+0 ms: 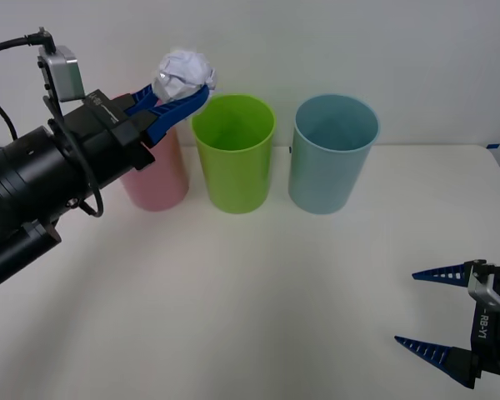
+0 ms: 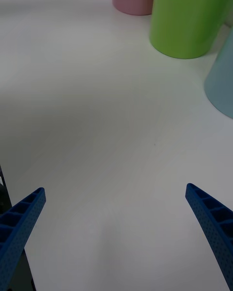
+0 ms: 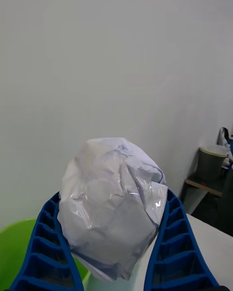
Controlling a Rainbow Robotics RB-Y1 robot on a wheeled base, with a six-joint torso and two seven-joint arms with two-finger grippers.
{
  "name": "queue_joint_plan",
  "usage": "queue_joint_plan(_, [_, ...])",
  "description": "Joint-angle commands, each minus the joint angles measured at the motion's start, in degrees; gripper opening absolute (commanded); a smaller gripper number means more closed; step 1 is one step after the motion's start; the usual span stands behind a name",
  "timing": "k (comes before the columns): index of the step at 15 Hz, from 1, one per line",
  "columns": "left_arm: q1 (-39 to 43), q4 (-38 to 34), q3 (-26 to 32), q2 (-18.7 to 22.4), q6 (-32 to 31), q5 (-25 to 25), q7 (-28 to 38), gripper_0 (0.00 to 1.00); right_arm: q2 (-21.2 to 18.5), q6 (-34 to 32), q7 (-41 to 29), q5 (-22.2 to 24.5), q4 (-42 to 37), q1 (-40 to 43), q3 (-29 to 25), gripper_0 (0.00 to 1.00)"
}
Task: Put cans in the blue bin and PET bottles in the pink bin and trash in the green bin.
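Front view shows the left gripper clamping the trash just beside the green bin, ready for dropping, while the right gripper waits wide open, well apart.

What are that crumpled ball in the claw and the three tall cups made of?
The trash in the left claw looks like crumpled paper wrapped in thin glossy film. The pink bin, green bin and blue bin look like smooth, matte, moulded plastic.

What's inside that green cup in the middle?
The green bin looks empty as far down as its inner wall shows; its bottom is hidden. The left gripper holds the trash beside its rim.
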Motion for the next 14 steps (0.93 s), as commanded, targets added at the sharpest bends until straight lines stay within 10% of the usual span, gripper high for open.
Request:
queue_joint_plan(1, [-4.5,0.8,-6.5,8.1,7.0,2.2,7.1,0.0,0.0,0.0,0.0,0.0,0.0,0.0,0.0,1.0])
queue_joint_plan(14, [-26.1,19.8,-25.3,10.5,9.9,2.1,9.5,0.0,0.0,0.0,0.0,0.0,0.0,0.0,0.0,1.0])
